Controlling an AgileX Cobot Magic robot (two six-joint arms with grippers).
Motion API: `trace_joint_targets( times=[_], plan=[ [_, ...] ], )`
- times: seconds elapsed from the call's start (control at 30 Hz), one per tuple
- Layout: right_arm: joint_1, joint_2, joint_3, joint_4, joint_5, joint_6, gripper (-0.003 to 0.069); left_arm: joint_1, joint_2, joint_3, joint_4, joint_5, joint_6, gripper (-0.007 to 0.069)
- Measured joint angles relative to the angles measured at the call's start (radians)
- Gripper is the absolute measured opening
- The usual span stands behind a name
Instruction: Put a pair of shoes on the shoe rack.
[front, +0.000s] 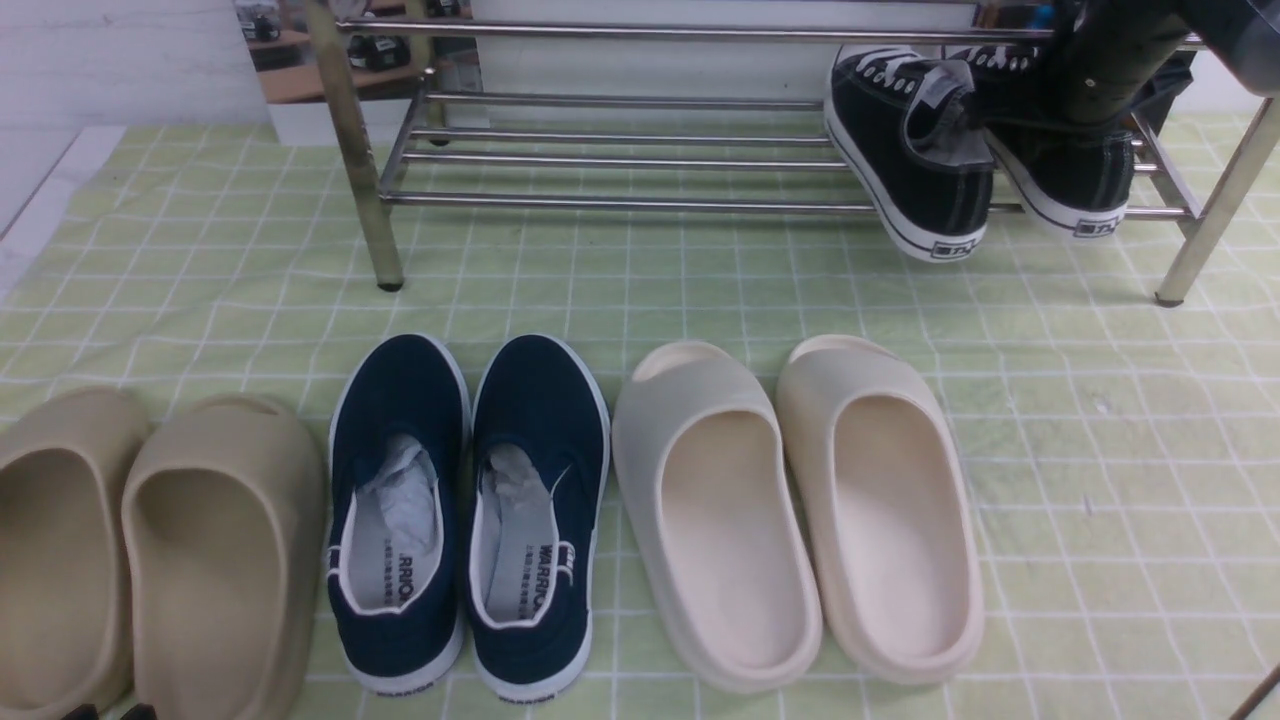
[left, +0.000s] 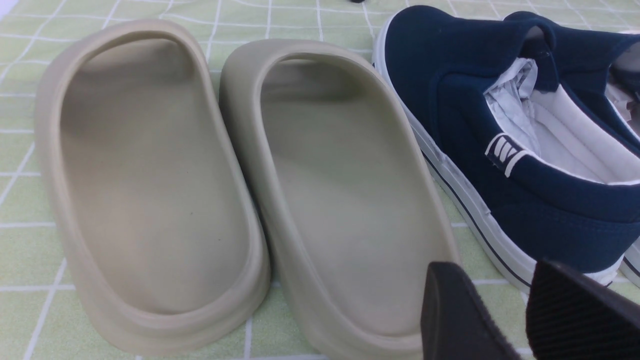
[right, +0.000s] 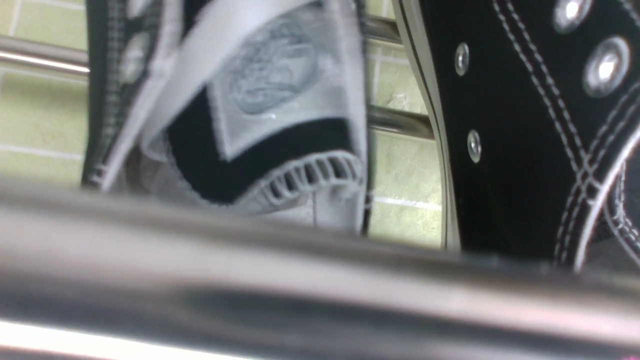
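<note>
Evidently pushed in toe-first, shoes (front: 920, 170) lie tilted at rack's (front: 620, 200) right end, heels overhanging its front bar; right gripper closed, hold unseen; left gripper (left: 495, 280) parted, empty.

Left sneaker (front: 905, 150) and right sneaker (front: 1065, 180), both black canvas with white laces and soles, sit side by side on the lower bars at the right end of the chrome shoe rack (front: 600, 200), heels overhanging the front bar and dipping downward.
</note>
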Motion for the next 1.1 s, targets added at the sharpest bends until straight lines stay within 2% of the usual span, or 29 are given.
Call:
trace_joint_targets(
  times=[0.1,0.13,0.2,0.3,0.4,0.47,0.57,0.7,0.8,0.83,0.87,0.9,0.93,0.97,1.0,1.03,1.1],
  plan=[
    [-0.001,0.0,0.0,0.015,-0.004,0.001,0.0062,0.0,0.0,0.0,0.0,0.0,0.0,0.0239],
    [-0.002,0.0,0.0,0.036,-0.024,0.003,0.0123,0.0,0.0,0.0,0.0,0.0,0.0,0.0239],
    [-0.002,0.0,-0.001,0.047,-0.036,0.004,0.0162,0.0,0.0,0.0,0.0,0.0,0.0,0.0239],
    [-0.002,-0.008,-0.003,0.063,-0.034,0.004,0.0394,0.0,0.0,0.0,0.0,0.0,0.0,0.0239],
    [-0.002,-0.039,0.033,0.069,-0.016,0.005,0.054,0.0,0.0,0.0,0.0,0.0,0.0,0.0239],
    [-0.002,-0.085,0.075,0.069,-0.016,0.005,0.0621,0.0,0.0,0.0,0.0,0.0,0.0,0.0239],
    [-0.002,-0.17,0.147,0.07,-0.013,0.006,0.0667,0.0,0.0,0.0,0.0,0.0,0.0,0.0239],
    [-0.002,-0.253,0.191,0.082,0.018,0.008,0.0615,0.0,0.0,0.0,0.0,0.0,0.0,0.0239],
    [-0.003,-0.355,0.199,0.131,0.068,0.0,0.0428,0.0,0.0,0.0,0.0,0.0,0.0,0.0239],
    [-0.003,-0.368,0.199,0.135,0.071,-0.003,0.04,0.0,0.0,0.0,0.0,0.0,0.0,0.0239],
    [-0.003,-0.419,0.199,0.144,0.094,-0.02,0.0301,0.0,0.0,0.0,0.0,0.0,0.0,0.0239],
    [-0.003,-0.427,0.199,0.145,0.1,-0.025,0.0286,0.0,0.0,0.0,0.0,0.0,0.0,0.0239],
    [-0.003,-0.507,0.208,0.148,0.12,-0.068,0.0152,0.0,0.0,0.0,0.0,0.0,0.0,0.0239],
    [-0.003,-0.507,0.21,0.148,0.122,-0.068,0.0152,0.0,0.0,0.0,0.0,0.0,0.0,0.0239],
    [-0.003,-0.601,0.244,0.135,0.129,-0.115,0.0041,0.0,0.0,0.0,0.0,0.0,0.0,0.0239],
    [-0.003,-0.659,0.272,0.12,0.129,-0.138,0.0009,0.0,0.0,0.0,0.0,0.0,0.0,0.0239],
    [-0.003,-0.758,0.323,0.087,0.125,-0.161,-0.0003,0.0,0.0,0.0,0.0,0.0,0.0,0.0239]
  ],
)
